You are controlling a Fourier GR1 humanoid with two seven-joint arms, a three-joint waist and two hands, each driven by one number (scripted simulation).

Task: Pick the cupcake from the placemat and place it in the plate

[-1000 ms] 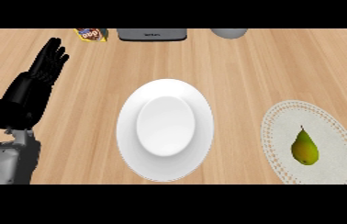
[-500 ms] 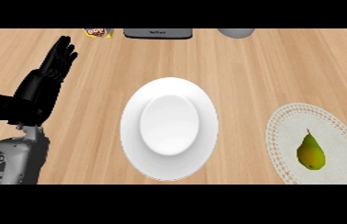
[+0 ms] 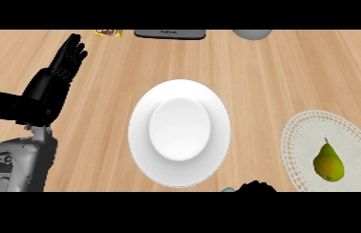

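head view shows a pear (image 3: 328, 162), not a cupcake, lying on the placemat (image 3: 302, 132) at right, apart from the white plate (image 3: 144, 132) mid-counter, and the cupcake is already being carried. left hand (image 3: 55, 80) rests at the left edge, fingers straight and relaxed; right hand (image 3: 254, 187) barely peeks in below, fingers unclear.

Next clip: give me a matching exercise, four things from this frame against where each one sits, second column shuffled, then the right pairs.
Things:
1. plate
2. pear
3. left hand
4. placemat

Places:
A. at the view's left, fingers straight, resting above the counter
B. lying on the placemat
C. middle of the counter, nothing on it
D. at the view's right edge, partly cut off

Pairs: 1-C, 2-B, 3-A, 4-D
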